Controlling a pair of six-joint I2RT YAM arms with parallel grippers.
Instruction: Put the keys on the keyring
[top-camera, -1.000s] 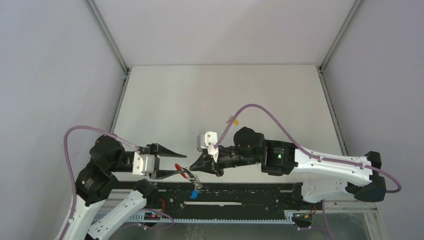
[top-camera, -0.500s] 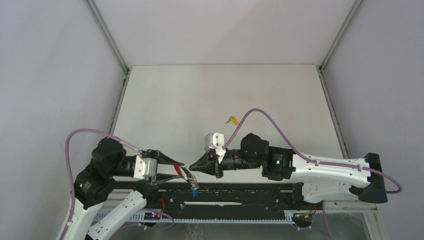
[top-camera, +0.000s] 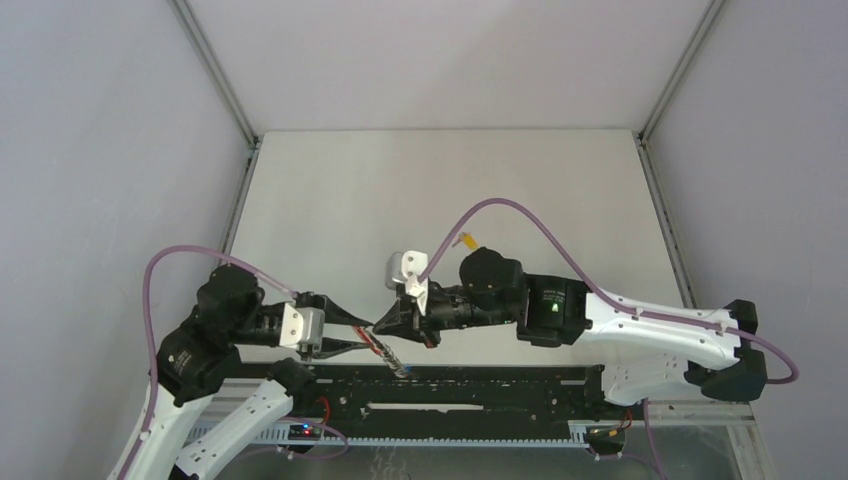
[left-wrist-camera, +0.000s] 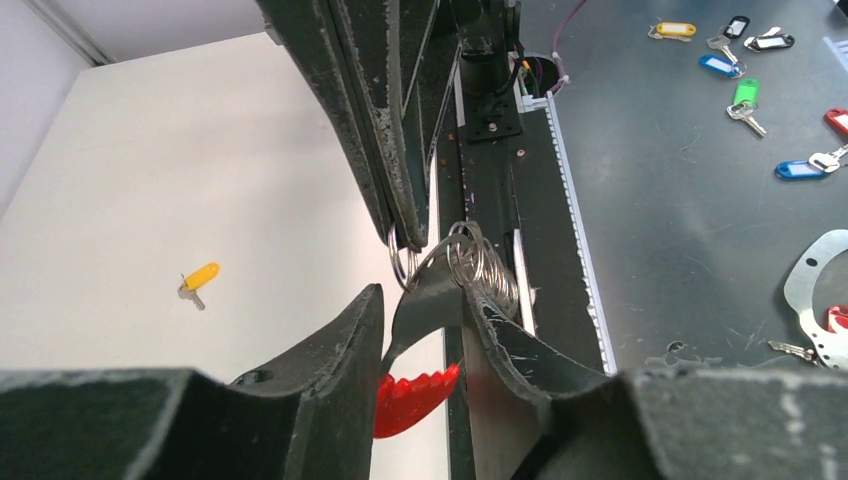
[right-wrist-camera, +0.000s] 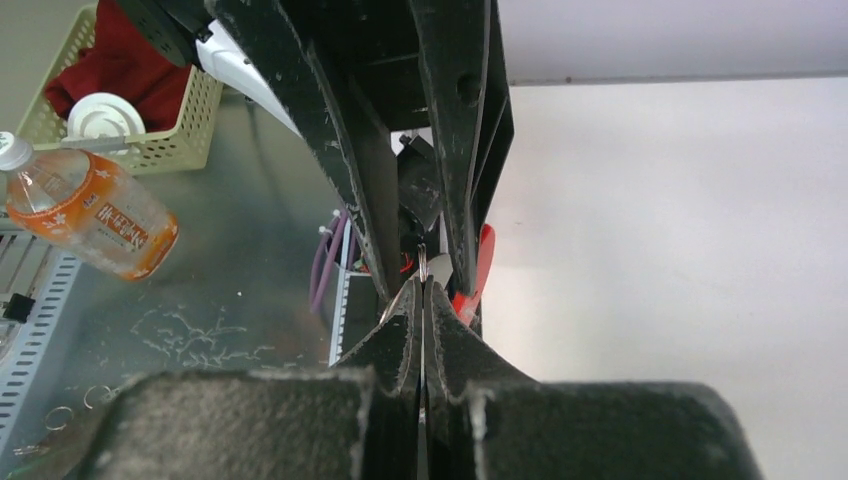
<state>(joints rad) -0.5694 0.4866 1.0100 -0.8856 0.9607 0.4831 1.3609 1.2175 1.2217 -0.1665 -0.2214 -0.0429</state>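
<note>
The top external camera is looking down from above and behind the arms, taking in the whole table (top-camera: 330, 200) from afar, with the arm bases along the bottom edge. The left wrist camera is sitting close behind the left gripper (left-wrist-camera: 420, 300), facing along its fingers toward the upper centre of its frame. The right wrist camera is looking likewise past the right gripper (right-wrist-camera: 422, 292). All three views are sharing the keyring (top-camera: 380, 348), lower centre in the overhead frame.

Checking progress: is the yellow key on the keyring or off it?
Off. The yellow key lies alone on the white table, well apart from the keyring.
</note>
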